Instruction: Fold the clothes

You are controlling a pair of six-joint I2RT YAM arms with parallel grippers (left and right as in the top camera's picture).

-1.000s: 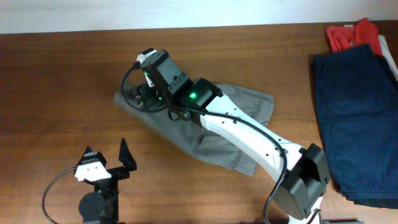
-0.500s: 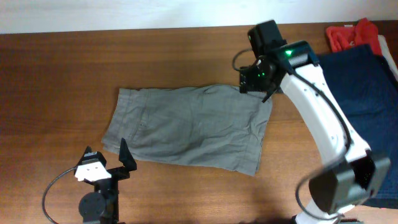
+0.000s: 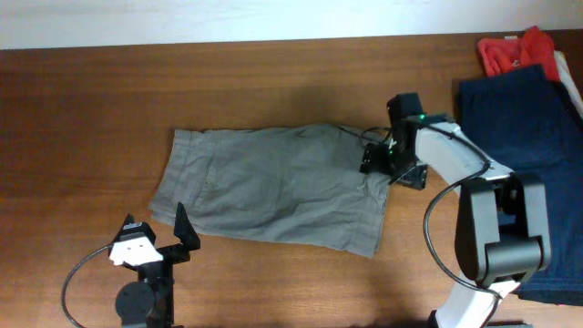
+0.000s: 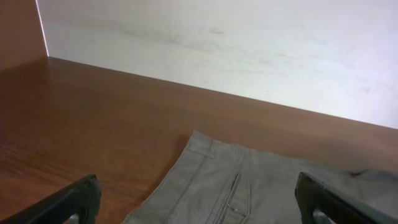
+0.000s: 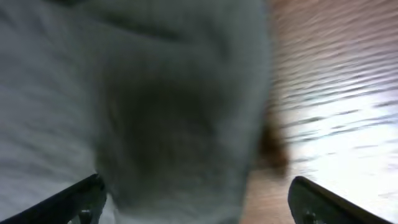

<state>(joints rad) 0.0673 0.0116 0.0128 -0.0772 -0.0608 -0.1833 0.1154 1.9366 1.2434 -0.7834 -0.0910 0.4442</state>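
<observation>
The grey-khaki shorts (image 3: 273, 187) lie spread flat in the middle of the table, waistband to the left. My right gripper (image 3: 375, 162) is low over their right edge, jaws wide open, with blurred grey cloth (image 5: 137, 106) between the fingers and nothing held. My left gripper (image 3: 155, 223) is open and empty at the front left, just off the shorts' lower left corner. The left wrist view shows the waistband and a slit pocket (image 4: 233, 190) ahead of the gripper (image 4: 199, 208). Navy-blue shorts (image 3: 519, 173) lie at the right, and a red garment (image 3: 510, 50) at the back right.
A white cloth edge (image 3: 572, 77) shows at the far right beside the navy shorts. A pale wall (image 4: 236, 43) runs along the table's back edge. Bare brown wood (image 3: 82, 118) lies left of and behind the grey shorts.
The right arm swung from the shorts' left end to their upper right corner, then down to the right edge. The shorts went from bunched under the arm to spread flat. The left arm stayed still.
</observation>
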